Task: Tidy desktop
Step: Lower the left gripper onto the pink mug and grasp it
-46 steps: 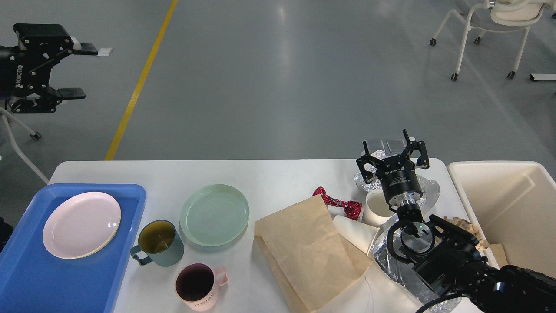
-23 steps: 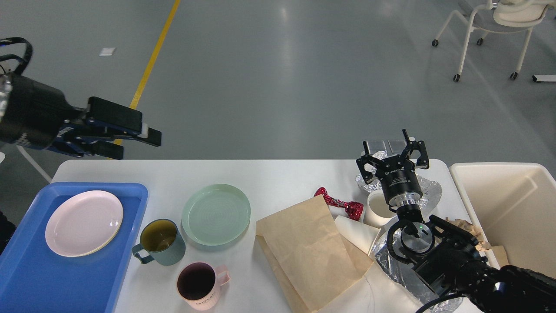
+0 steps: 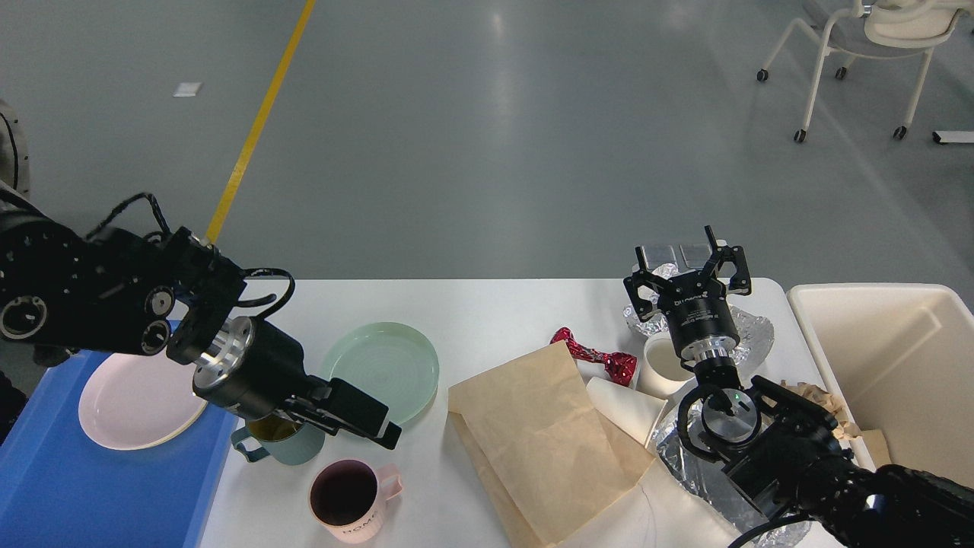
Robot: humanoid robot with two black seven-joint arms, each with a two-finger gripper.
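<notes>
Left claw (image 3: 373, 422): over teal mug (image 3: 285, 441), fingers overlap, gape unclear.
Right claw (image 3: 689, 262): spread, empty, above foil (image 3: 749, 335).
Bench (image 3: 487, 304): spans lower view, under both arms.

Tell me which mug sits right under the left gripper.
The teal mug, partly hidden beneath the left gripper. The pink mug stands clear, nearer the desktop's front edge.
</notes>
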